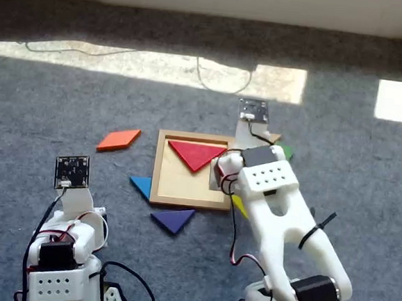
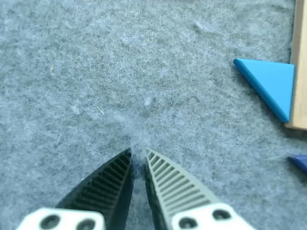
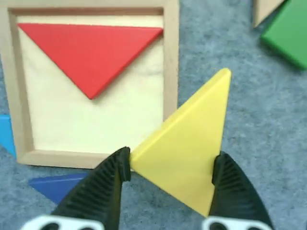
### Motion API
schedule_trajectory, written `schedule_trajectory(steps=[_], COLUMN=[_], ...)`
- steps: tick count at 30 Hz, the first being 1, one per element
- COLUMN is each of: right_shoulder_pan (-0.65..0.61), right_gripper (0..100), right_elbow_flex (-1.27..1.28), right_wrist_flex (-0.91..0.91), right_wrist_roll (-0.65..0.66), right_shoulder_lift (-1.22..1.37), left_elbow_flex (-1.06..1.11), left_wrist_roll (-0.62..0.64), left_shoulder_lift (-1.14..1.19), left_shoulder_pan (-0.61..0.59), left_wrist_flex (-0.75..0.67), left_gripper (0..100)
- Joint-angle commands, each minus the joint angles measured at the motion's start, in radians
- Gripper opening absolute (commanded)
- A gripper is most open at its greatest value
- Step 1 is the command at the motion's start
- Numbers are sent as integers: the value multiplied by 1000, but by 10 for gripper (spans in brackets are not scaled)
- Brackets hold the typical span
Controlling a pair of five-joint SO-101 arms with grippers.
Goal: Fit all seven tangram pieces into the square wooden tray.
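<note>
Right claw (image 3: pixel 171 160): clamped on the yellow triangle (image 3: pixel 187 148). One finger presses a corner of it and the other presses the opposite edge.
Yellow triangle: you hold it just outside the tray's right near corner, and in the right wrist view one corner overlaps the rim. In the high view it peeks out from under the arm (image 1: pixel 240 207). You cannot tell whether it rests on the carpet (image 1: pixel 37 110) or hangs above it.
Left claw (image 2: pixel 138 154): fingers drawn together with only a sliver between the tips and nothing in them. It points down at bare carpet, left of the tray toward the near edge.
Tray (image 1: pixel 159 189): it lies flat near the middle of the carpet, between your two arms.
Red triangle (image 1: pixel 195 153): inside the tray, with its long side along the far wall and its tip toward the centre.
Light blue triangle (image 2: pixel 271 86): on the carpet, touching the outside of the tray's left rim (image 2: pixel 300 72) by the near corner.
Dark blue triangle (image 1: pixel 173 219): on the carpet just beside the tray's near rim.
Orange slanted piece (image 1: pixel 118 139): on the carpet off the tray's left far corner, apart from it.
Green piece (image 3: pixel 288 31): on the carpet beyond the tray's right far corner, partly hidden by your right arm in the high view.
Pale wooden piece (image 3: pixel 266 9): just beside the green piece, on its far side.
</note>
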Motion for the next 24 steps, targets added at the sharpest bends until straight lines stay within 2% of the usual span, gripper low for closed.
schedule_trajectory(steps=[1, 15, 18, 21, 24], right_shoulder_pan=[-54, -114, -111, -111, -114], right_gripper=[142, 149, 210, 272, 282], right_elbow_flex=[-67, -426, -507, -599, -661], right_wrist_flex=[-1, 19, 122, 214, 242], right_wrist_roll=[14, 8, 3, -66, -81], right_shoulder_lift=[-18, 421, 461, 486, 498], left_elbow_flex=[21, 21, 21, 21, 21], left_wrist_roll=[-5, -5, -5, -5, -5], left_shoulder_lift=[-39, -39, -39, -39, -39], left_shoulder_pan=[-10, -10, -10, -10, -10], left_wrist_flex=[8, 8, 8, 8, 8], left_gripper=[6, 6, 6, 6, 6])
